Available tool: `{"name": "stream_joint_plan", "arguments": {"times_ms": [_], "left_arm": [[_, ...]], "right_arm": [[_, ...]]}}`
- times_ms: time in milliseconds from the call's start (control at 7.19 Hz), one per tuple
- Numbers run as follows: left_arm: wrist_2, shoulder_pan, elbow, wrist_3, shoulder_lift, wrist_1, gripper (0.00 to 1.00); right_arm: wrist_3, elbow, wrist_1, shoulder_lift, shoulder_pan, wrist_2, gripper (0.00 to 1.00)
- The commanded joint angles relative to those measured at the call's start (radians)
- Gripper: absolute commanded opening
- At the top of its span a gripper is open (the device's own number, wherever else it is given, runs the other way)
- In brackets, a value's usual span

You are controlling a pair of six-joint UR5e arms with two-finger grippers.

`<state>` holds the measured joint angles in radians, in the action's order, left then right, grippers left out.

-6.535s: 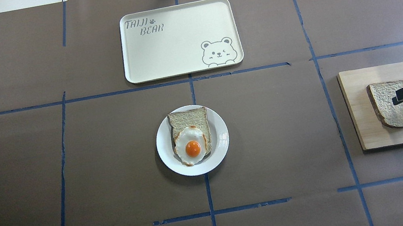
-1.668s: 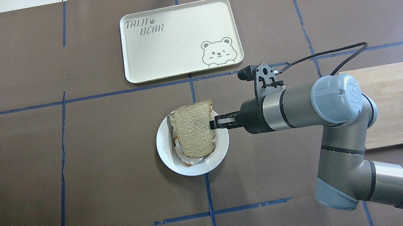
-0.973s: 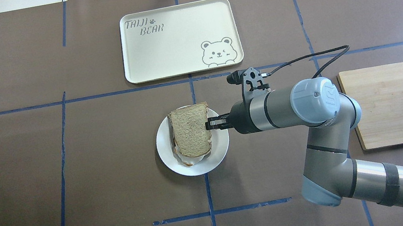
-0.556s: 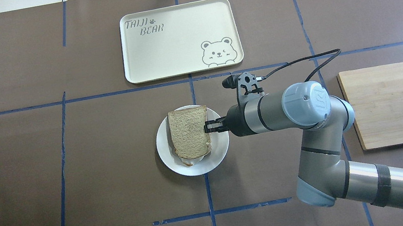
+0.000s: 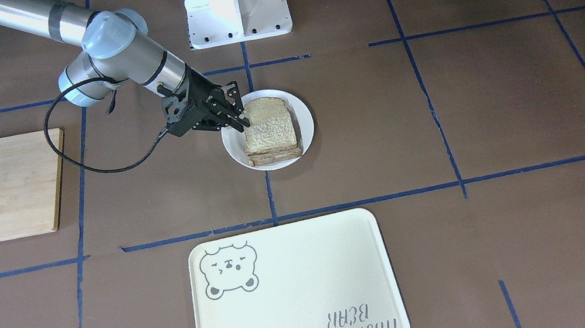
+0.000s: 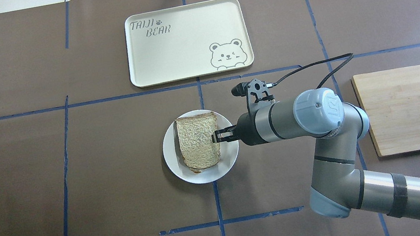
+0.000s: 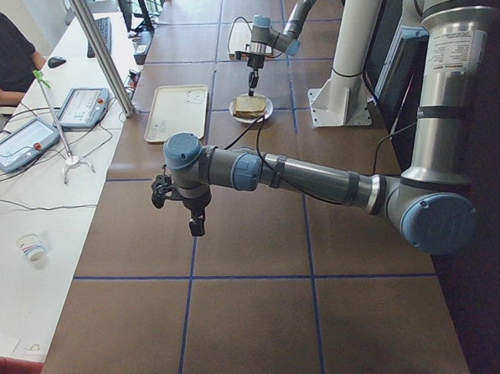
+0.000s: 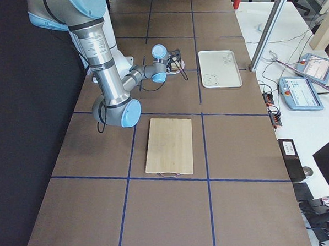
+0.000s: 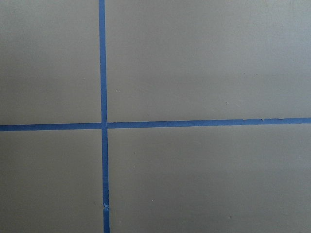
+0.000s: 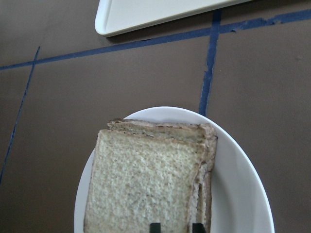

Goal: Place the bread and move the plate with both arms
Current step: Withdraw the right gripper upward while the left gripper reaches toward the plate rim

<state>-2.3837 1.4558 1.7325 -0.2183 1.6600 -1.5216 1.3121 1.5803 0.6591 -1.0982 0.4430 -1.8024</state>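
Plate (image 6: 230,156) sits mid-table, not yet moved. Bread (image 6: 198,141) lies flat on it atop another slice (image 5: 275,158). Right gripper (image 6: 214,137), jaws narrow, seemingly pinches its edge, release pending. Left gripper (image 7: 196,227) hangs well apart; I cannot tell its opening.

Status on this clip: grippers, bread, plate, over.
Right gripper at bread edge, grip unclear. Left gripper far off, state unclear. Bread flat on other slice, on plate. Nothing blocking.

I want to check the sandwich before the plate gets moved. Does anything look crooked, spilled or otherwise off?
Only slightly: the bread sits a little off the slice below on the plate, so the lower crust peeks out along two edges. Nothing looks spilled or broken.
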Motion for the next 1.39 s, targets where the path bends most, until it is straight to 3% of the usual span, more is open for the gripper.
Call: {"name": "stream_joint_plan", "arguments": {"times_ms": [0,139,417,973,1251], "left_arm": [[0.0,-0.009,0.027,-0.012,0.004,-0.005,1.0],[0.0,-0.073,0.07,-0.044,0.003,-0.005,1.0],[0.0,-0.167,0.098,-0.276,0.02,-0.128,1.0],[0.014,-0.356,0.061,-0.831,0.023,-0.669,1.0],[0.139,-0.473,0.058,-1.023,0.09,-0.744,1.0]], "right_arm": [[0.009,0.009,0.014,0.004,0.026,-0.014,1.0],[0.009,0.024,0.055,0.004,0.086,-0.09,1.0],[-0.023,0.151,0.363,0.0,0.227,-0.24,1.0],[-0.484,0.312,0.935,-0.017,0.364,-0.249,1.0],[-0.684,0.352,1.019,-0.078,0.423,-0.264,1.0]]}}
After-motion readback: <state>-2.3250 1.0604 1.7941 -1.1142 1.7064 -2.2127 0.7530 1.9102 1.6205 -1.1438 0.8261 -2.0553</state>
